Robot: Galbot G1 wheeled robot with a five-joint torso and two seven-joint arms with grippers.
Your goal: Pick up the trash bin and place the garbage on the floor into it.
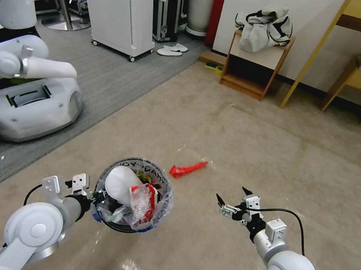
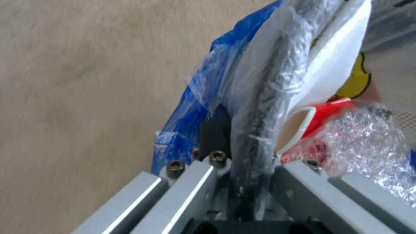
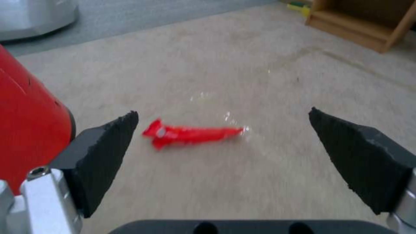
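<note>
- 1 trash bin (image 1: 133, 194), red, bag-lined, held at its rim by my left gripper (image 1: 97, 195).
- 1 red wrapper (image 1: 187, 169) loose on the floor (image 1: 243, 140).
- Approx. 3 bits of garbage in the bin: 1 white piece, 1 red wrapper, 1 clear crinkled plastic.
- 2 white slippers (image 1: 172, 50) on grey carpet.
- 2 grippers total; my right gripper (image 1: 231, 197) has fingers spread, holding 0 items.

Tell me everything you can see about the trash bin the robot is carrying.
The trash bin is a small round red plastic bucket lined with a clear bag that has black lettering and blue edging. It hangs upright above the beige floor, its rim clamped in the left tool. It is nearly full: a white rounded piece, a red wrapper and crinkled clear plastic reach the rim. The open right tool is apart from it.
</note>
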